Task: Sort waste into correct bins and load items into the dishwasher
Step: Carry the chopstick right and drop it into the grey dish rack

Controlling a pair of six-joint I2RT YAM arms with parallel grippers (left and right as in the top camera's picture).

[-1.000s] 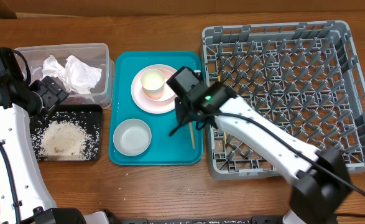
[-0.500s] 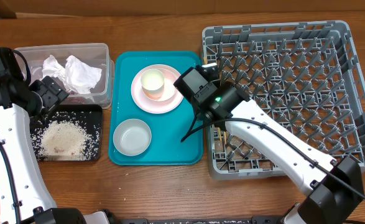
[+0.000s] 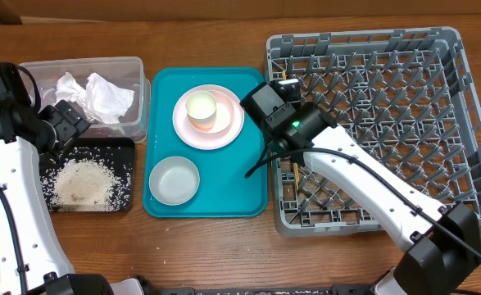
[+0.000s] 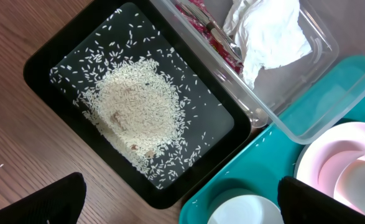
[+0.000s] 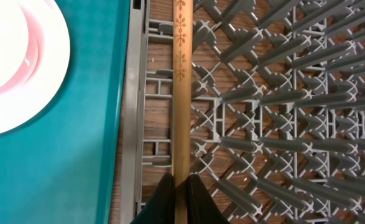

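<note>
My right gripper (image 5: 181,186) is shut on a thin wooden chopstick (image 5: 181,93) and holds it over the left edge of the grey dish rack (image 5: 281,112), (image 3: 461,123). From overhead the chopstick (image 3: 296,170) shows just under the right arm. The pink plate (image 3: 233,131) carries a small white cup (image 3: 201,109) on the teal tray (image 3: 224,192), with a pale bowl (image 3: 174,180) in front. My left gripper (image 4: 182,208) is open and empty above the black tray (image 4: 45,62) of rice (image 4: 132,109). The clear tub (image 3: 135,67) holds white napkins (image 3: 101,94) and a red wrapper (image 4: 201,25).
The teal tray lies between the two bins on the left and the rack on the right. In the left wrist view the bowl (image 4: 244,211) and the plate (image 4: 331,155) sit at the lower right. Bare wooden table (image 3: 224,254) runs along the front.
My right arm has moved right with the chopstick, from over the teal tray to over the rack's left edge. The left arm has not moved.
</note>
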